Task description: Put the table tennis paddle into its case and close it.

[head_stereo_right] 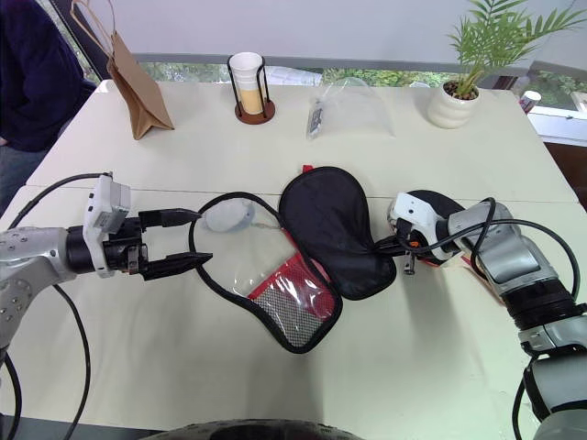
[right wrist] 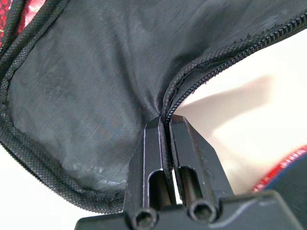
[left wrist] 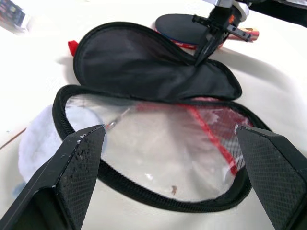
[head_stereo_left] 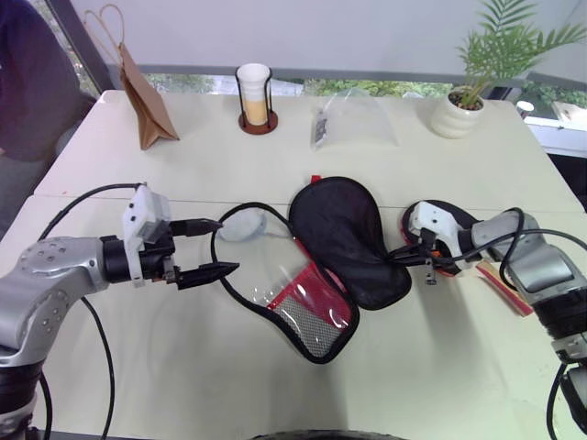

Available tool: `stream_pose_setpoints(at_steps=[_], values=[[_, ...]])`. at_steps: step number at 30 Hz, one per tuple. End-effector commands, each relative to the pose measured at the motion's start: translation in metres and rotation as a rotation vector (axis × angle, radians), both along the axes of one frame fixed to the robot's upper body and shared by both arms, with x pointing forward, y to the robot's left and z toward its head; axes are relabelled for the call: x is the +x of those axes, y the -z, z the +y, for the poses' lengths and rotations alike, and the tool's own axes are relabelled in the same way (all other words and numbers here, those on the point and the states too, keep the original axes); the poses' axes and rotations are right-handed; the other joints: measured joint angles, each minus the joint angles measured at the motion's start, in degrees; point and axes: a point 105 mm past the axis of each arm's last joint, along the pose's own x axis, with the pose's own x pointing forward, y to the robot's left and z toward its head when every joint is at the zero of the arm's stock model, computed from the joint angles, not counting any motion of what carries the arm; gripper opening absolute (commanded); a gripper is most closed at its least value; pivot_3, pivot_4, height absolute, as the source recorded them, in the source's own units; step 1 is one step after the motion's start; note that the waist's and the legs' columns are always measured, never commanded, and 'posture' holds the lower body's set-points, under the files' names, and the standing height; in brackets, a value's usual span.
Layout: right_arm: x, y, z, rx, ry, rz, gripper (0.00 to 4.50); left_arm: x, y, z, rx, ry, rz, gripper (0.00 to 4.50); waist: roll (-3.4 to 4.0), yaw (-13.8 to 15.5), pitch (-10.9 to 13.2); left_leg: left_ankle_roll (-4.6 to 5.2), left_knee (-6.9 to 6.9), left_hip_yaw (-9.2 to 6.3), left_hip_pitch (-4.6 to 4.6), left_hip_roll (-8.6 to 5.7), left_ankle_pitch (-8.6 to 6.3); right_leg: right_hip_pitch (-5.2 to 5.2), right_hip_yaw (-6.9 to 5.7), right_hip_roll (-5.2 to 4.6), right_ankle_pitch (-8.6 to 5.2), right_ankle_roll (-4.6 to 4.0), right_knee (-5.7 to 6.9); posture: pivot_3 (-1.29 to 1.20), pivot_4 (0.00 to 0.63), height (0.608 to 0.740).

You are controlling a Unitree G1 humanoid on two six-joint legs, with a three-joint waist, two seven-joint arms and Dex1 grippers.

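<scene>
Two halves of the case (head_stereo_left: 339,243) lie spread open on the pale counter (head_stereo_left: 440,357): the black fabric flap is folded toward the robot's right, and the clear-windowed half with its red mesh panel lies toward the robot's left. The right gripper (head_stereo_left: 406,254) has its jaws pinched tight on the zippered edge of the black flap, as the right wrist view shows closely. Just beside that gripper, farther to the robot's right, the table tennis paddle (head_stereo_right: 440,203) rests on the counter outside the case, its black face up and a red rim showing; the gripper's arm hides most of it, so its handle is hard to make out. The left gripper (head_stereo_left: 218,247) hovers near the case's open half with its jaws spread wide and holding nothing. Along the counter's far side stand a brown paper bag (head_stereo_left: 145,103), a cup in a wire holder (head_stereo_left: 255,96), a clear plastic bag (head_stereo_left: 353,124) and a potted plant (head_stereo_left: 463,101).
</scene>
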Motion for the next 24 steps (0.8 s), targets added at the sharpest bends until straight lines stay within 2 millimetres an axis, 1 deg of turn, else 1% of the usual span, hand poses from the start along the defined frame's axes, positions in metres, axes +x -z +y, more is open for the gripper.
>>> stream_pose_setpoints(at_steps=[1, 2, 4, 5, 7, 8, 9, 10, 11, 13, 15, 16, 17, 18, 19, 24], values=[[0.005, -0.002, -0.007, 0.015, 0.062, -0.019, 0.61, 0.001, -0.007, -0.003, -0.003, 0.010, -0.042, 4.50, 0.00, -0.04, 0.00, 0.00, 0.00, 0.00, 0.00, 0.00, 0.00, 0.00, 0.00, 0.00, 0.00, 0.00, 0.00, 0.00, 0.150, 0.740], [0.004, -0.004, -0.006, 0.035, 0.077, -0.016, 0.88, 0.001, -0.007, -0.003, -0.004, 0.011, -0.042, 4.50, 0.00, -0.04, 0.00, 0.00, 0.01, 0.00, 0.00, 0.00, 0.00, 0.00, 0.00, 0.00, 0.00, 0.00, 0.00, 0.00, 0.150, 0.740], [0.005, -0.011, -0.009, 0.062, 0.123, -0.039, 1.78, 0.000, -0.006, -0.004, -0.006, 0.013, -0.041, 4.50, 0.00, 0.05, 0.00, -0.01, 0.00, 0.00, 0.00, 0.00, 0.00, 0.00, 0.00, 0.00, 0.00, 0.00, 0.00, 0.00, 0.150, 0.740], [0.007, -0.021, -0.016, 0.068, 0.172, -0.076, 2.32, 0.001, -0.005, -0.005, -0.008, 0.015, -0.040, 4.50, 0.00, 0.05, 0.00, -0.01, 0.00, 0.00, 0.00, 0.01, 0.00, 0.00, 0.00, 0.00, 0.00, 0.00, 0.00, 0.00, 0.150, 0.740], [0.010, -0.035, -0.025, 0.075, 0.240, -0.134, 3.28, 0.001, -0.005, -0.005, -0.009, 0.017, -0.039, 4.50, 0.01, 0.01, 0.00, -0.01, 0.00, 0.00, 0.00, 0.01, 0.00, 0.00, 0.00, -0.01, 0.00, 0.00, 0.01, 0.00, 0.150, 0.740], [0.011, -0.048, -0.032, 0.092, 0.293, -0.179, 3.85, 0.002, -0.004, -0.006, -0.011, 0.018, -0.039, 4.50, 0.01, 0.04, 0.01, -0.01, 0.00, 0.00, 0.00, 0.01, 0.00, 0.00, 0.00, -0.01, 0.00, 0.00, 0.01, 0.00, 0.150, 0.740], [0.010, -0.058, -0.039, 0.107, 0.338, -0.211, 3.85, 0.002, -0.004, -0.006, -0.013, 0.021, -0.039, 4.50, 0.05, 0.13, 0.03, -0.01, 0.00, 0.00, 0.00, 0.01, 0.00, 0.00, 0.00, -0.01, 0.00, 0.00, 0.01, 0.00, 0.150, 0.740], [0.004, -0.068, -0.053, 0.103, 0.392, -0.239, 3.85, 0.003, -0.004, -0.007, -0.017, 0.025, -0.039, 4.50, 0.08, 0.20, 0.05, -0.02, 0.00, 0.00, -0.02, 0.01, 0.00, -0.01, 0.00, -0.02, 0.00, 0.00, 0.01, 0.00, 0.150, 0.740], [-0.002, -0.074, -0.061, 0.095, 0.426, -0.254, 3.85, 0.004, -0.004, -0.008, -0.020, 0.027, -0.039, 4.50, 0.15, 0.67, 0.07, -0.02, 0.00, 0.00, -0.03, 0.00, 0.00, -0.02, 0.00, -0.02, 0.00, 0.00, 0.01, 0.00, 0.150, 0.740], [-0.022, -0.074, -0.086, 0.013, 0.502, -0.262, 3.85, 0.007, -0.003, -0.009, -0.021, 0.040, -0.038, 4.50, 0.16, 1.35, 0.05, 0.00, 0.01, 0.00, -0.04, -0.01, -0.01, -0.03, 0.00, -0.02, 0.00, 0.00, 0.01, 0.00, 0.150, 0.740], [-0.036, -0.071, -0.104, -0.026, 0.586, -0.248, 3.85, 0.011, -0.004, -0.010, -0.022, 0.051, -0.041, 4.50, 0.11, 1.42, 0.00, 0.05, 0.02, -0.04, 0.01, 0.00, -0.03, 0.09, -0.03, -0.01, 0.00, 0.00, 0.00, 0.00, 0.150, 0.740], [-0.040, -0.070, -0.110, -0.027, 0.618, -0.241, 3.85, 0.012, -0.004, -0.010, -0.022, 0.055, -0.043, 4.50, 0.09, 1.33, -0.01, 0.08, 0.01, -0.04, 0.12, 0.01, -0.05, 0.23, -0.03, 0.01, 0.00, 0.00, -0.05, 0.00, 0.150, 0.740], [-0.048, -0.060, -0.122, -0.053, 0.662, -0.205, 3.85, 0.014, -0.005, -0.011, -0.021, 0.067, -0.046, 4.50, 0.09, 0.84, -0.03, 0.09, 0.01, -0.03, 0.14, 0.01, -0.06, 0.25, -0.03, 0.01, 0.00, 0.00, -0.06, 0.00, 0.150, 0.740], [-0.055, -0.051, -0.130, -0.071, 0.688, -0.176, 3.85, 0.015, -0.005, -0.012, -0.020, 0.076, -0.047, 4.50, 0.11, 0.09, -0.03, 0.10, 0.02, 0.00, 0.16, 0.01, -0.07, 0.25, 0.00, 0.01, 0.02, 0.04, -0.08, 0.00, 0.150, 0.740], [-0.060, -0.043, -0.136, -0.085, 0.704, -0.149, 3.85, 0.016, -0.005, -0.014, -0.019, 0.085, -0.047, 4.50, 0.11, 0.57, -0.03, 0.20, 0.01, 0.01, 0.13, 0.01, -0.12, 0.21, 0.01, 0.04, 0.02, 0.05, -0.09, 0.00, 0.150, 0.740], [-0.074, -0.023, -0.150, -0.113, 0.743, -0.072, 3.85, 0.017, -0.006, -0.017, -0.017, 0.116, -0.049, 4.50, 0.20, 0.84, -0.06, 0.22, 0.11, 0.01, 0.12, 0.03, -0.13, 0.25, 0.01, 0.10, 0.02, 0.08, -0.09, 0.00, 0.150, 0.740]])
